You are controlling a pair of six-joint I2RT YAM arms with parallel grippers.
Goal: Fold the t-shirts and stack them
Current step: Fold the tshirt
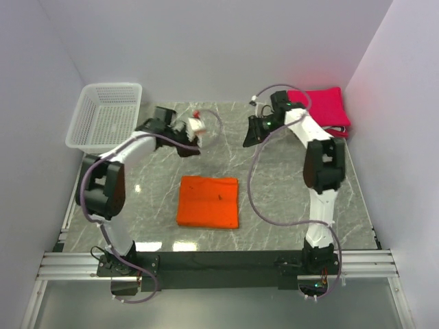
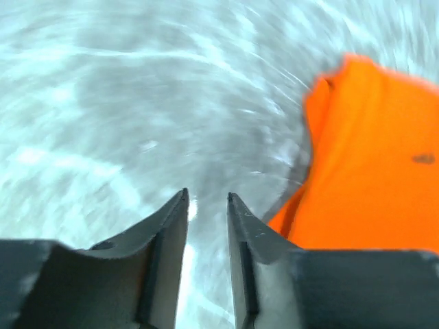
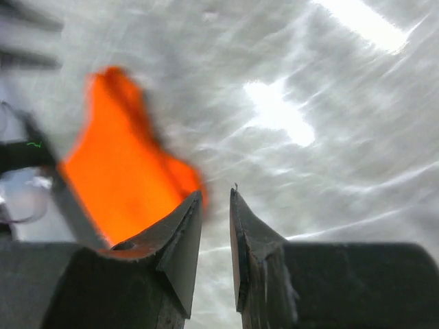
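Left arm: your left gripper (image 2: 207,195) hung beyond the orange t-shirt (image 1: 208,201), fingers barely apart, empty.
Right arm: your right gripper (image 3: 216,193) showed the same narrow gap, empty.
Blur: both wrist views were smeared.

A white mesh basket (image 1: 106,116) sits at the far left corner of the desk (image 1: 158,205), close against the left wall (image 1: 27,103). The desk is grey with pale marble veins, and glossy: bright patches of reflected light lie near its front edge. In both wrist views its surface (image 2: 137,103) (image 3: 343,171) is blurred into whitish streaks. A plain pale back wall (image 1: 206,48) and a right wall (image 1: 405,103) close off the other sides. Along the near edge runs a silver rail (image 1: 68,266), with a grey panel (image 1: 219,305) below it.
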